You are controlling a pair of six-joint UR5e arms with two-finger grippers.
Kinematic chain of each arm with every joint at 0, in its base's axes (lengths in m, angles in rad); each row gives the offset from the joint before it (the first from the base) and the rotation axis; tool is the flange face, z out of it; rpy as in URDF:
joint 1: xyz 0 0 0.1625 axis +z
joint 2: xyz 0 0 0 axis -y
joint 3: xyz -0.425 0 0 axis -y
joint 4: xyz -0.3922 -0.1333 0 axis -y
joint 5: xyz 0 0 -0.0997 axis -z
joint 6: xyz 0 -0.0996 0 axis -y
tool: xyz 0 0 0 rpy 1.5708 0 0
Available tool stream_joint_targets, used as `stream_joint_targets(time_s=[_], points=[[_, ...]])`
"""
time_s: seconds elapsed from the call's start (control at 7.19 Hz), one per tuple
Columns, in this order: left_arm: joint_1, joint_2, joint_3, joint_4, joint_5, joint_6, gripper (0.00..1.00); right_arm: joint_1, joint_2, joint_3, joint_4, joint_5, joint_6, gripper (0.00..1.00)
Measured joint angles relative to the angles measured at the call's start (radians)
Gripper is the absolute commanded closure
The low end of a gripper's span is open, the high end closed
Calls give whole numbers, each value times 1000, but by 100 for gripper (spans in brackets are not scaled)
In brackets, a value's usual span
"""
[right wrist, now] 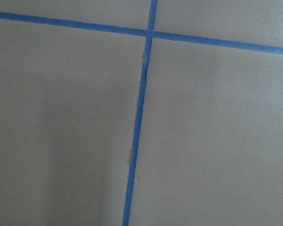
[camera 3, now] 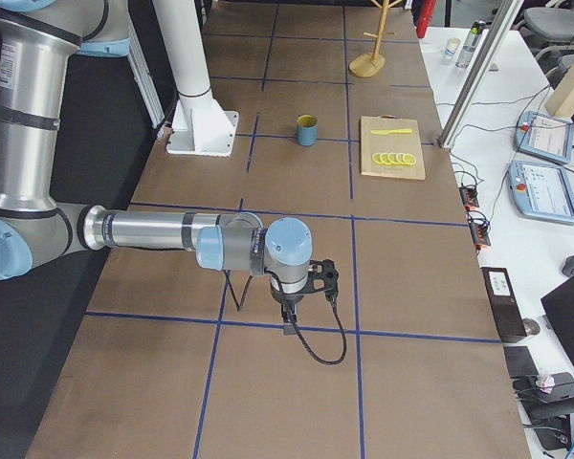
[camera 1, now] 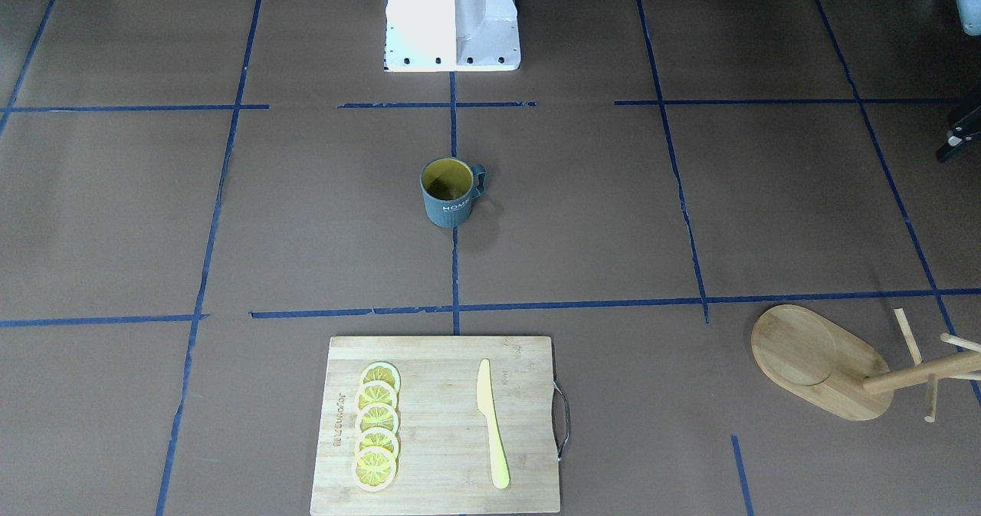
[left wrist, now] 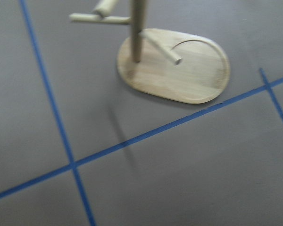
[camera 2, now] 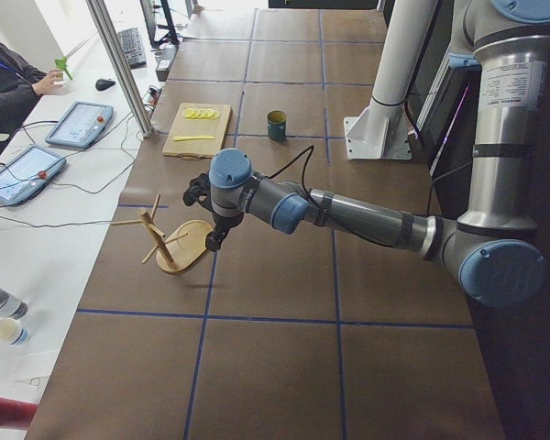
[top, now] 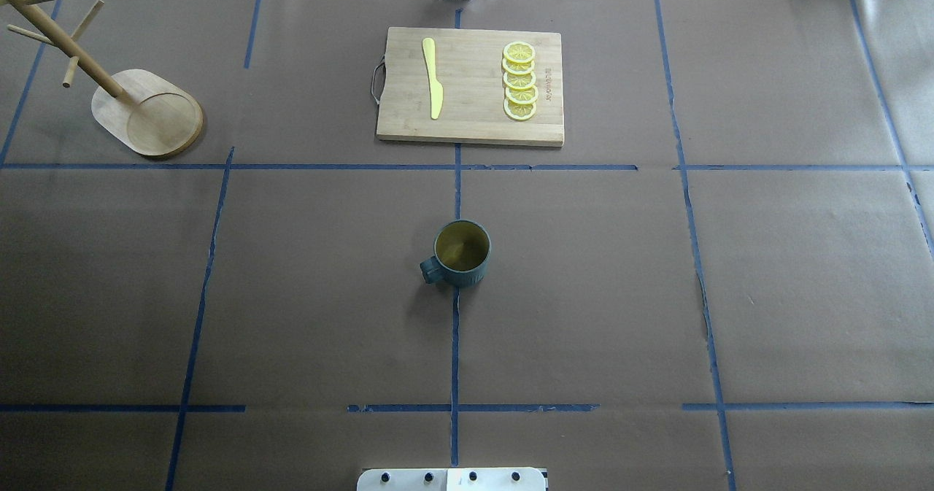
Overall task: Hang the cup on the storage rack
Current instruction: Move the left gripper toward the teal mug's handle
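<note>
Bamboo storage rack [top: 146, 115] stands just beside and below the left claw [camera 2: 211, 244]. The cup [top: 461, 252] sits upright mid-bench [top: 657, 294], well apart from both claws, with its handle turned toward the left claw's side. The right claw [camera 3: 289, 323] hangs over bare bench, far from cup and rack. Likely hazards are the left arm brushing the thin pegs and toppling the light rack, and the handle meeting a peg misaligned. No wrist view shows fingers and the side views are too coarse, but both claws are open. The rack's top is cut off in the overhead and front views.
</note>
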Motion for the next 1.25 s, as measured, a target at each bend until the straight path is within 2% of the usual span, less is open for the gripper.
stream_joint_targets(time_s=[0.14, 0.28, 0.42, 0.56, 1.25], points=[[73, -1, -3, -115, 0, -84, 0, -1, 1, 4, 4, 0, 8, 0], [173, -10, -2, -284, 51, -207, 0, -2, 3, 7, 5, 2, 12, 0], [284, -26, -2, -426, 157, -310, 0, -3, 3, 7, 6, 3, 13, 0], [400, -46, -2, -514, 275, -387, 0, -3, 4, 7, 6, 4, 14, 0], [860, -265, 51, -652, 673, -453, 1, -3, 5, 7, 6, 5, 16, 0]])
